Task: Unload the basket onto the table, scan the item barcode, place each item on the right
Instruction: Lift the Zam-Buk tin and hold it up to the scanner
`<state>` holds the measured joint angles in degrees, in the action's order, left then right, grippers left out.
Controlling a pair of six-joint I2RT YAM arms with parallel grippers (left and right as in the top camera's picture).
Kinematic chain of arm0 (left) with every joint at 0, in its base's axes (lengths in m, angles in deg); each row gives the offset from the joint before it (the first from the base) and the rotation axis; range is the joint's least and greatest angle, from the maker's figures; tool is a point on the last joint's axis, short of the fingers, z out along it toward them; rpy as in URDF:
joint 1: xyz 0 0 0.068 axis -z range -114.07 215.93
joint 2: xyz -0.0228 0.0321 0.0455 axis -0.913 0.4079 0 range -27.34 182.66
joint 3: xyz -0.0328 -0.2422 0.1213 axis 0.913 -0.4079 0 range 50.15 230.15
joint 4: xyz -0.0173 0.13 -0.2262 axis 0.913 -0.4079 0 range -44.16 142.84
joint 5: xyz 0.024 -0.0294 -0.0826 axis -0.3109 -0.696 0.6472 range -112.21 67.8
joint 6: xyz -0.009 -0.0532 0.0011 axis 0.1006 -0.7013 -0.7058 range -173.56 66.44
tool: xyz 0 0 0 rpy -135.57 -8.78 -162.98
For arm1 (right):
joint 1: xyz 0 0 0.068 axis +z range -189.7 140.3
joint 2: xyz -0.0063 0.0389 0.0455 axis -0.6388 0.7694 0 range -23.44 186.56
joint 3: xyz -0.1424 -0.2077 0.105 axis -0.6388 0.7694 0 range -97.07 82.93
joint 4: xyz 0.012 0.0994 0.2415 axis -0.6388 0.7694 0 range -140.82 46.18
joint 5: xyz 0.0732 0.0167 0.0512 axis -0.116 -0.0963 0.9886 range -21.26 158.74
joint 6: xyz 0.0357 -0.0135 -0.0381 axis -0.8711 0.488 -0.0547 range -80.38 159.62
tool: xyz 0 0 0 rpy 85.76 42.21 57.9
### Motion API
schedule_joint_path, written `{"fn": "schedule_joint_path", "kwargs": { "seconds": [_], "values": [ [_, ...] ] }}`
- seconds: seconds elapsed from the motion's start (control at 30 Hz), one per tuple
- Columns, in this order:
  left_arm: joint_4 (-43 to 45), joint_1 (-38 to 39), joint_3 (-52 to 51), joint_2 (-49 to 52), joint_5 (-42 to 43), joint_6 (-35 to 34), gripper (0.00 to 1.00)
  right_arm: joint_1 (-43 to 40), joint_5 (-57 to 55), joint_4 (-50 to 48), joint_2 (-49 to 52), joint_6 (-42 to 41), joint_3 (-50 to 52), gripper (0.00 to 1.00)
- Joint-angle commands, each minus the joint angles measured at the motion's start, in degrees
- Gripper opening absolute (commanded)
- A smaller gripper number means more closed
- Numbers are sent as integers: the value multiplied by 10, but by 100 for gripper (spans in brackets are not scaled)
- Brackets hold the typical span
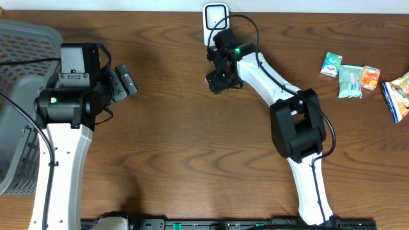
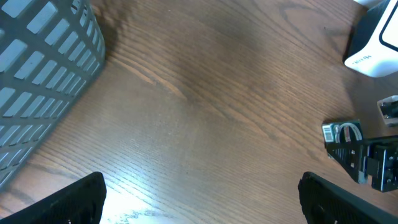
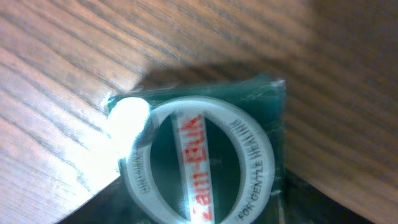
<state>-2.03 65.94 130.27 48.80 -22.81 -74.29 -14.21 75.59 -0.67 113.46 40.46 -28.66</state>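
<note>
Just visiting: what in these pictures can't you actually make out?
Overhead: the right gripper has its jaws covered by its own wrist; in the right wrist view the green Zam-Buk box fills the frame. Open or shut, cannot tell.
Barcode on that box: tiny in the left wrist view; in the right one only its blurred label face shows.
Overhead: the small packets have print too small to read; the striped packet is cut off by the right edge.

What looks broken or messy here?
Nothing stands out. The packets lie flat in a loose row on the table, the basket sits at the left edge, and the green Zam-Buk pack looks undamaged.
</note>
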Motion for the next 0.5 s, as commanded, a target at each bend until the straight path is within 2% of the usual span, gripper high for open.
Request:
{"fn": "schedule_joint_path", "kwargs": {
  "seconds": [0.0, 0.1, 0.33, 0.47],
  "values": [
    [0, -3, 0, 2, -10, 3, 98, 5, 12, 8, 25, 1, 0, 51],
    [0, -3, 0, 2, -10, 3, 98, 5, 12, 12, 25, 1, 0, 47],
    [0, -3, 0, 2, -10, 3, 98, 6, 4, 17, 23, 1, -2, 50],
    [0, -3, 0, 2, -10, 4, 98, 4, 53, 21, 1, 1, -2, 52]
  ]
}}
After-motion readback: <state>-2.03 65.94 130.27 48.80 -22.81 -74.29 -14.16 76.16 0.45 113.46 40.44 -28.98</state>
